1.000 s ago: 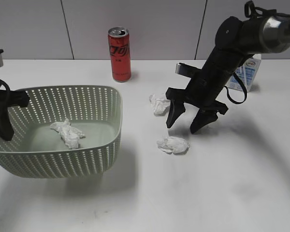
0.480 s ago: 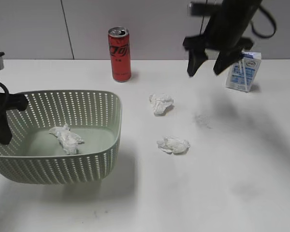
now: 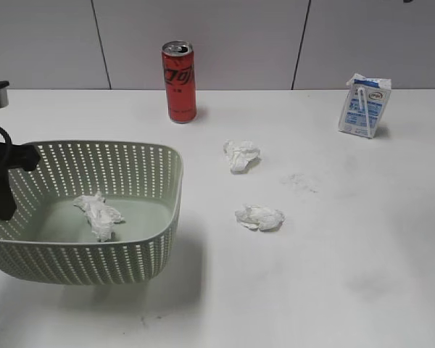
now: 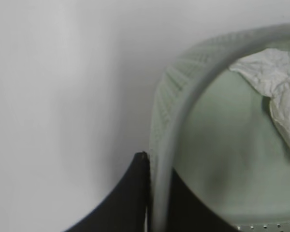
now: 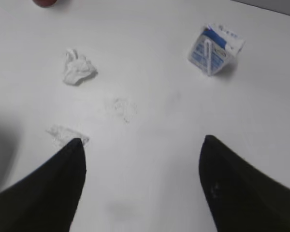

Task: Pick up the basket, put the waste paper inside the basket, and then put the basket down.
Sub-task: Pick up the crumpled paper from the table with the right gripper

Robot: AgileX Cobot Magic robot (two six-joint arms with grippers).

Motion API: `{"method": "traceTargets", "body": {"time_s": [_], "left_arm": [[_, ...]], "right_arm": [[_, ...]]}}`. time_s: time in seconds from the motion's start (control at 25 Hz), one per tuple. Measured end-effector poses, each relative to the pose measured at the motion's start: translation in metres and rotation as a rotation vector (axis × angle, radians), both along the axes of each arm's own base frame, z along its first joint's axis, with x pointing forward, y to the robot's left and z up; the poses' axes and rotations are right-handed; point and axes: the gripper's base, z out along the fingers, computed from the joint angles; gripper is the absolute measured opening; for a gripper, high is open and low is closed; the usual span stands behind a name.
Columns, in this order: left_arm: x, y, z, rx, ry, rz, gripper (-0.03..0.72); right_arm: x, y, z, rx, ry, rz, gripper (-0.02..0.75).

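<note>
At far left, the black left end effector (image 3: 1, 181) is clamped on the end rim of the pale sage-green perforated plastic basket (image 3: 123, 254), one finger each side of the wall. One crumpled white tissue wad (image 3: 96, 214) lies inside. Two more wads (image 3: 241, 155) (image 3: 259, 217) rest on the white bench (image 3: 333, 275), right of the basket. The right end effector (image 5: 141, 147) hangs above, its fingers spread wide and empty.

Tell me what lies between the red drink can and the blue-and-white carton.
A crumpled white tissue wad: in the exterior view it lies on the white table between and slightly in front of the red can and the blue-and-white carton.
</note>
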Motion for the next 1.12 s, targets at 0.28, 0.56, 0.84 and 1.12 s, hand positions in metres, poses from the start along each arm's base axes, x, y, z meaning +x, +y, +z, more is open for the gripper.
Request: {"method": "traceTargets", "body": {"time_s": [0.28, 0.56, 0.84, 1.12], "left_arm": [[0.0, 0.0, 0.0, 0.001, 0.0, -0.004, 0.006], [0.0, 0.0, 0.0, 0.003, 0.0, -0.006, 0.006], [0.0, 0.0, 0.0, 0.004, 0.001, -0.006, 0.006], [-0.001, 0.0, 0.001, 0.002, 0.008, -0.007, 0.006]], "right_arm": [[-0.13, -0.045, -0.027, 0.007, -0.009, -0.002, 0.551], [-0.227, -0.079, -0.091, 0.059, -0.158, -0.006, 0.551], [-0.285, -0.103, -0.133, 0.066, -0.352, -0.015, 0.551], [-0.307, -0.112, -0.135, 0.088, -0.501, -0.018, 0.551]]}}
